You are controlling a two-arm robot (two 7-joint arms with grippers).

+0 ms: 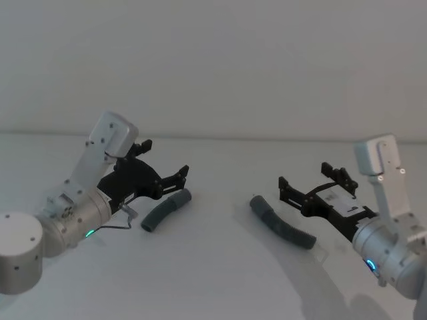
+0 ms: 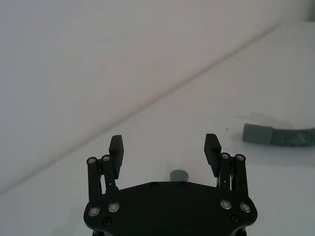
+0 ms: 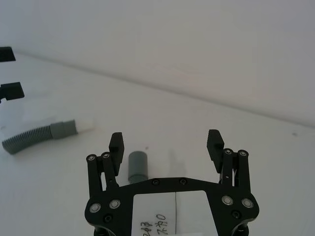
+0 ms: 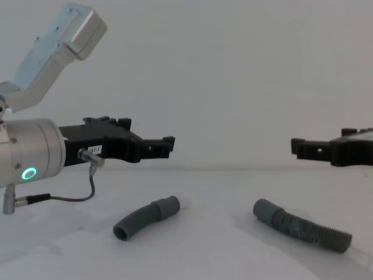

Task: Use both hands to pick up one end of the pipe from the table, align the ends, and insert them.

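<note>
Two dark grey ribbed pipe pieces lie apart on the white table point(image 1: 213, 280). The short curved pipe point(image 1: 167, 209) point(image 4: 145, 217) lies to the left and the longer pipe point(image 1: 281, 223) point(image 4: 300, 227) to the right, their smooth cuffs facing each other. My left gripper point(image 1: 167, 159) point(image 4: 166, 146) hovers open above the short piece, whose cuff point(image 2: 179, 175) shows just beyond the left gripper point(image 2: 164, 142). Over the longer piece my right gripper point(image 1: 304, 175) point(image 4: 298, 146) also stands open. That piece's cuff point(image 3: 138, 166) shows beside one finger of the right gripper point(image 3: 166, 138). Neither gripper touches a pipe.
A plain pale wall rises behind the table's far edge. A thin grey cable point(image 4: 87, 186) loops under the left wrist, which carries a green glowing ring point(image 4: 28, 173). In the right wrist view the short pipe point(image 3: 39, 136) and the left gripper point(image 3: 9, 72) appear farther off.
</note>
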